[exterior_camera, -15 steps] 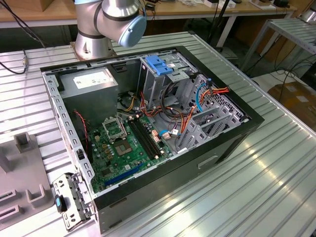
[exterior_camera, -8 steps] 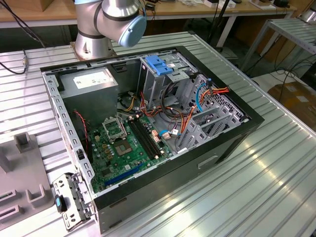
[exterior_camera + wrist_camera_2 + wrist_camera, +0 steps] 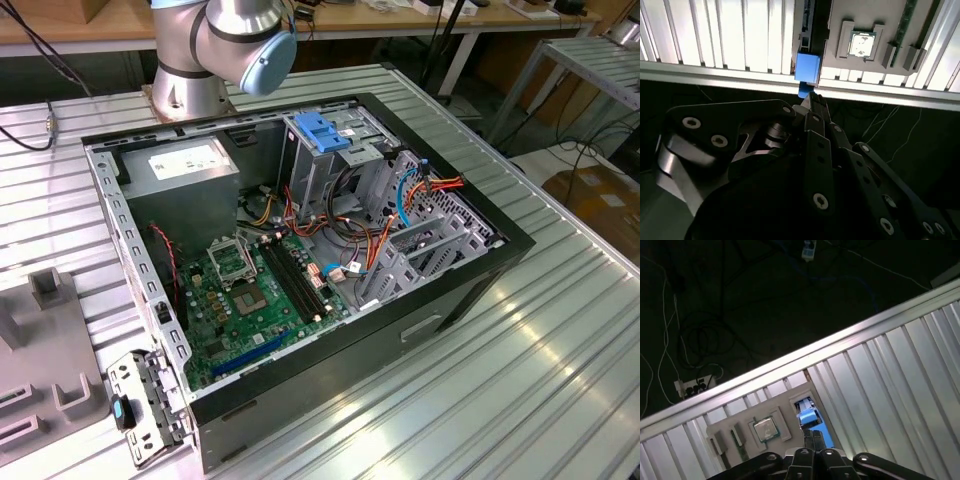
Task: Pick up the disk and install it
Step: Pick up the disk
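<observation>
Both wrist views show you the claw (image 3: 810,100) (image 3: 812,436) with its fingers drawn close together, tips right at the blue end of the disk (image 3: 807,67) (image 3: 814,419). You cannot tell whether they actually pinch it. The disk stands on edge in a slot of the grey holder (image 3: 840,20) (image 3: 785,405) on the ribbed table (image 3: 715,30), just beside a chip (image 3: 862,44) (image 3: 765,429). In the exterior view, the open computer case (image 3: 450,300) lies on its side near the arm's base (image 3: 185,90).

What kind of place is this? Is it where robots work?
Probably a robotics lab or workshop. A robot arm stands on a ribbed metal table beside an opened computer case, and there are wooden workbenches behind.
</observation>
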Controlling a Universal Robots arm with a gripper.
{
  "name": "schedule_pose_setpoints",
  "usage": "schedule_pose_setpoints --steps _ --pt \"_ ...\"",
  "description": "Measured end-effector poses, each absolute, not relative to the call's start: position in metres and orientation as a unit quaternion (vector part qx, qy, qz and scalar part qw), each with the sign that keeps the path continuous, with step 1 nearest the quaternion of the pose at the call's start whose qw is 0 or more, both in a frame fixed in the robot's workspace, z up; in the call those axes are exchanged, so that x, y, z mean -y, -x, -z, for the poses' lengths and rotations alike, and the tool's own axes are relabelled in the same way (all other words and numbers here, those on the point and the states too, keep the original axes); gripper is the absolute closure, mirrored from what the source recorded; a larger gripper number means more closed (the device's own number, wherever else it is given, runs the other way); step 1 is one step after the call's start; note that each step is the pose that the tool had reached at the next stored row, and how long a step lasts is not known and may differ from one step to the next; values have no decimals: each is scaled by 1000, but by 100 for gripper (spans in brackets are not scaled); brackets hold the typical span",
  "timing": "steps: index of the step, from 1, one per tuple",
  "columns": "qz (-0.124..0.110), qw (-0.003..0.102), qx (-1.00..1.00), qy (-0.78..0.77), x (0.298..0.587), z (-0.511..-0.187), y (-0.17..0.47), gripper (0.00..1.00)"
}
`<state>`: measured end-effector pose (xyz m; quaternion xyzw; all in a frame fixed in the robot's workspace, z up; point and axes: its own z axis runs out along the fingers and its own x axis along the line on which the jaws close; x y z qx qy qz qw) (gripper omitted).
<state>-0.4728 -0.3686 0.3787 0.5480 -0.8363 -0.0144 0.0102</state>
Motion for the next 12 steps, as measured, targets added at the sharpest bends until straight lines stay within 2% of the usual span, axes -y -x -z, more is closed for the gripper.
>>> schedule_pose_setpoints --steps 12 --pt "14 11 802 -597 369 -379 473 89"
